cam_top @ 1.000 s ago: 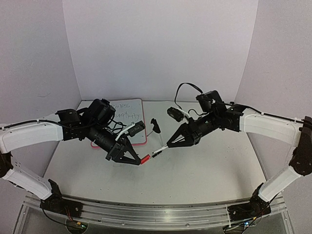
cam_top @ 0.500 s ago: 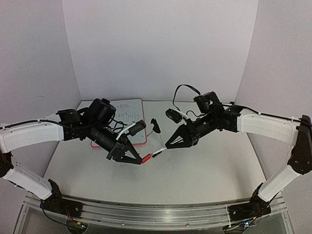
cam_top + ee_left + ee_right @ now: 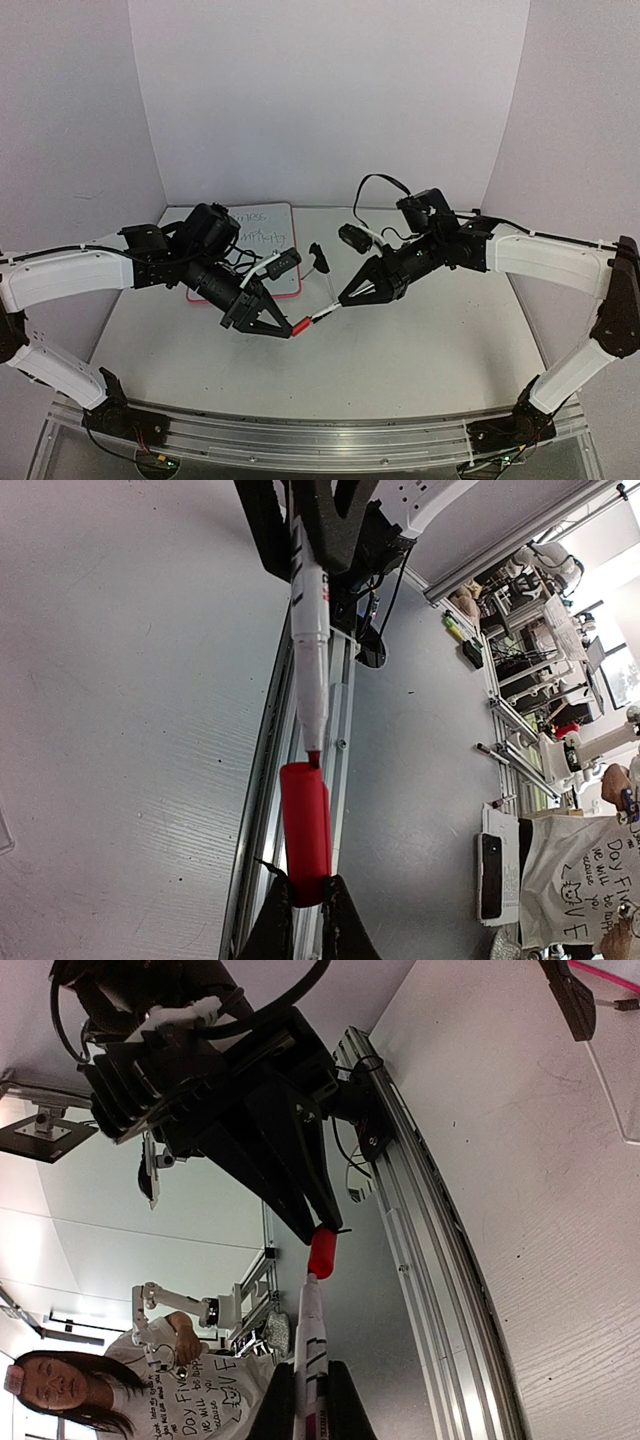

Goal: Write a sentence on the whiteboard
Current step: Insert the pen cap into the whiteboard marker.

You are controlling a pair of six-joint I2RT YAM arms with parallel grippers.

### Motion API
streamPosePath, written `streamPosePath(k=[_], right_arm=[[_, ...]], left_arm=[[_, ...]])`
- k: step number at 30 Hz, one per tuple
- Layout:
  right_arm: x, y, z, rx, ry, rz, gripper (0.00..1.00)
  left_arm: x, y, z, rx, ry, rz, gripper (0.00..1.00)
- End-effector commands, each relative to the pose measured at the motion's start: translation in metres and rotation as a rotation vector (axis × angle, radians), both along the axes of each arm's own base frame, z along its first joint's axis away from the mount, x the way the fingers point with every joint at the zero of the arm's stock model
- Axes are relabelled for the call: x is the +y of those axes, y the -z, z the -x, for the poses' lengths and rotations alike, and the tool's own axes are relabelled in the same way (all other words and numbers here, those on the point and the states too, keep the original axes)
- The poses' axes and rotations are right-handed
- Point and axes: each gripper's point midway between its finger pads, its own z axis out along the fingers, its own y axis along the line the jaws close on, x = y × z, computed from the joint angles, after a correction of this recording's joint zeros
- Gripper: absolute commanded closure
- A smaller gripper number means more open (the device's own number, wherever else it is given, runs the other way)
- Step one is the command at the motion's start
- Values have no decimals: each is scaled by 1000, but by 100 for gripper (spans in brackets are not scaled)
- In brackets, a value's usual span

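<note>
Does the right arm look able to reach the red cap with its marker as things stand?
Probably yes: the right gripper holds the marker with its tip at the mouth of the red cap, the left gripper holds that cap roughly in line, and nothing lies between.

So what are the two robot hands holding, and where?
The left hand pinches the red cap by its closed end. The right hand grips the marker pen around its barrel.
</note>
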Motion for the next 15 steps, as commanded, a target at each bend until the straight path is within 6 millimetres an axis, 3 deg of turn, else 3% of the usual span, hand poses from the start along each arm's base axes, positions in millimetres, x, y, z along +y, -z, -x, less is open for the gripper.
streamPosePath(k=[1, 15], right_arm=[[3, 0, 5, -9, -29, -23, 100], [4, 6, 9, 3, -39, -12, 100]], left_arm=[[-9, -22, -2, -28, 14, 71, 100], [-10, -25, -3, -36, 10, 82, 100]])
